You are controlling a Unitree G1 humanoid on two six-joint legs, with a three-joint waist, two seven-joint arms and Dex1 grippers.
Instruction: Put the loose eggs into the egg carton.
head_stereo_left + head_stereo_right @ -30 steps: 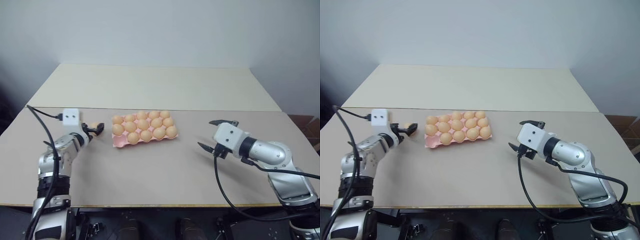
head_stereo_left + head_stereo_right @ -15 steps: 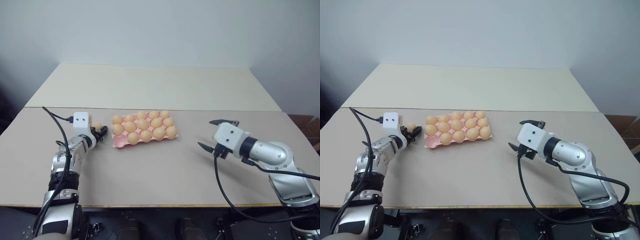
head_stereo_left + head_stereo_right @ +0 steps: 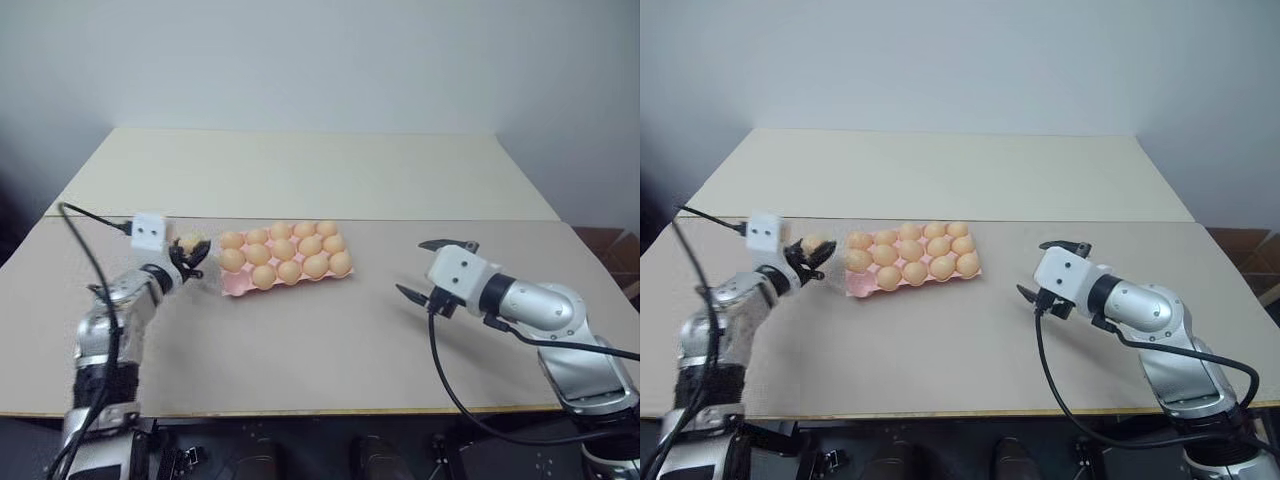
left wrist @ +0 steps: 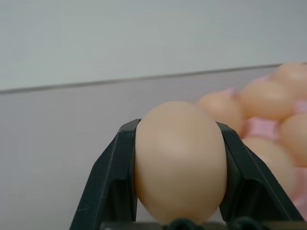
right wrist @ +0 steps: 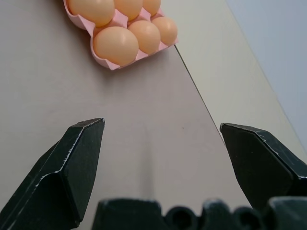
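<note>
One egg [image 4: 178,163] is clamped between the fingers of the left gripper [image 3: 192,252] just beside the left end of the pink egg carton [image 3: 237,287] on the table [image 3: 330,340], while the right gripper [image 3: 432,270], fingers spread apart, is positioned well apart from the carton.

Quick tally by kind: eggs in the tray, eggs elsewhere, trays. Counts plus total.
Eggs seated in the egg carton: 14
Egg held in the left gripper: 1
Egg carton: 1
Total: 16 things (15 eggs, 1 carton)
</note>
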